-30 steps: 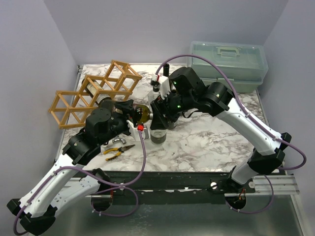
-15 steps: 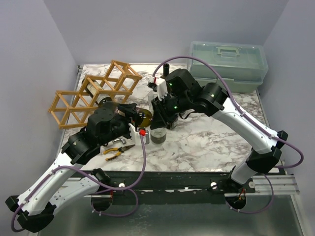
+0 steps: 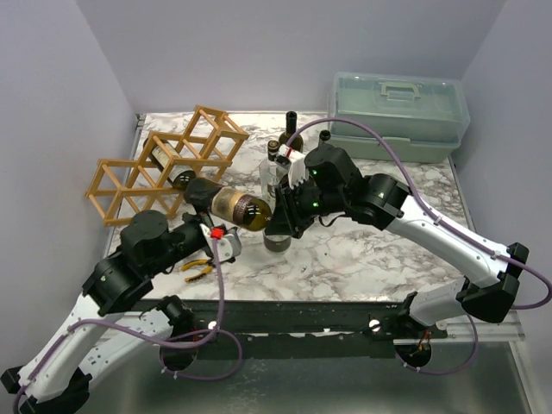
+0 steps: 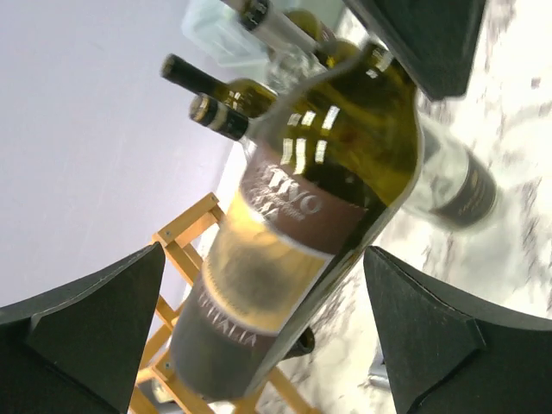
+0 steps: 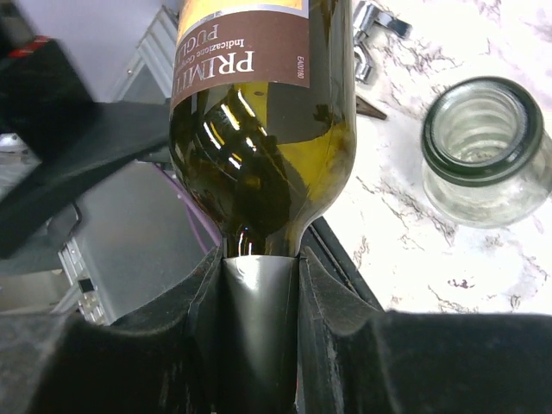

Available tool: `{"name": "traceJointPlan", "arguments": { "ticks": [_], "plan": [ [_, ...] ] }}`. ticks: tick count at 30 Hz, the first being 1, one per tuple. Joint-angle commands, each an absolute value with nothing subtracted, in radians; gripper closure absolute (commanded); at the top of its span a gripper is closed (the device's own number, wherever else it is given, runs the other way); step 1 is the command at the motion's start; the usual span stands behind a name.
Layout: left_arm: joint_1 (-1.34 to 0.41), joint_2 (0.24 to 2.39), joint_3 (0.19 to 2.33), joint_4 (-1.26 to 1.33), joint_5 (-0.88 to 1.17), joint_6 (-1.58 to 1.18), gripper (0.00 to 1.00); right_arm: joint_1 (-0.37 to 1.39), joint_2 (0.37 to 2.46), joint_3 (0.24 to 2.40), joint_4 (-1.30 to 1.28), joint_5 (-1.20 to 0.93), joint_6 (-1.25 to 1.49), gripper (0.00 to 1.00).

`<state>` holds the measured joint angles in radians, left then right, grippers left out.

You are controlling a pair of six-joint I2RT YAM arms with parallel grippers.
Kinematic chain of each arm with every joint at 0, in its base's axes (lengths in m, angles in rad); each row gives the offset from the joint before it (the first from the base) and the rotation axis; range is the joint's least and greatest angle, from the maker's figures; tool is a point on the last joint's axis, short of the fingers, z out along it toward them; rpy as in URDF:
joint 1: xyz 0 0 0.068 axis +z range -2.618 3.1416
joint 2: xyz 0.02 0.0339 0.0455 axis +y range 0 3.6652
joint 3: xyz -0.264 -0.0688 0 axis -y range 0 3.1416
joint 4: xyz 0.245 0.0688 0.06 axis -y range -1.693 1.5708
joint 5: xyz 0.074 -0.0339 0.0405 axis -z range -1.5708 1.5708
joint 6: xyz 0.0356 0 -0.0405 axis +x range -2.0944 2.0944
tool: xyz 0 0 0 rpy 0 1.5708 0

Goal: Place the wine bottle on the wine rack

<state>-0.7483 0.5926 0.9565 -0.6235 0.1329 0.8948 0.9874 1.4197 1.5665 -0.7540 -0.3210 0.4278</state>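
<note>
The wine bottle (image 3: 231,205) is dark green with a brown and yellow label. It hangs level above the table, its base toward the wine rack (image 3: 164,164) and close to the rack's near side. My right gripper (image 3: 274,217) is shut on the bottle's foil-covered neck (image 5: 257,328); in the right wrist view that gripper (image 5: 257,259) clamps it on both sides. My left gripper (image 3: 224,235) is open, just near of the bottle and apart from it. In the left wrist view the bottle (image 4: 302,216) lies beyond the left gripper (image 4: 263,254), with the wooden rack (image 4: 177,246) behind.
Three other bottles (image 3: 291,122) and a drinking glass (image 3: 271,177) stand at mid-table behind the right arm. An open glass jar (image 3: 278,241) sits under the right gripper. Yellow-handled pliers (image 3: 200,269) lie near the front edge. A translucent toolbox (image 3: 401,108) sits at the back right.
My right gripper has shut on the bottle's neck. My left gripper has opened, let go of the bottle and drawn back toward the near edge.
</note>
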Motion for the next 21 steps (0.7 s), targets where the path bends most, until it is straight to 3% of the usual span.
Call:
{"name": "traceJointPlan", "arguments": {
  "ticks": [1, 6, 18, 21],
  "plan": [
    [-0.749, 0.52, 1.023, -0.547, 0.142, 0.631, 0.01, 0.992, 1.371, 1.531, -0.612, -0.28, 0.475, 1.0],
    [-0.749, 0.574, 1.143, -0.562, 0.016, 0.367, 0.01, 0.992, 1.347, 1.479, -0.564, -0.254, 0.505, 0.99],
    [-0.733, 1.026, 1.496, -0.723, -0.707, -0.056, 0.01, 1.061, 1.332, 1.446, -0.576, -0.143, 0.523, 0.99],
    [-0.63, 1.082, 1.523, -0.723, -0.735, -0.112, 0.1, 1.068, 1.317, 1.446, -0.604, -0.117, 0.515, 0.99]
  ]
}}
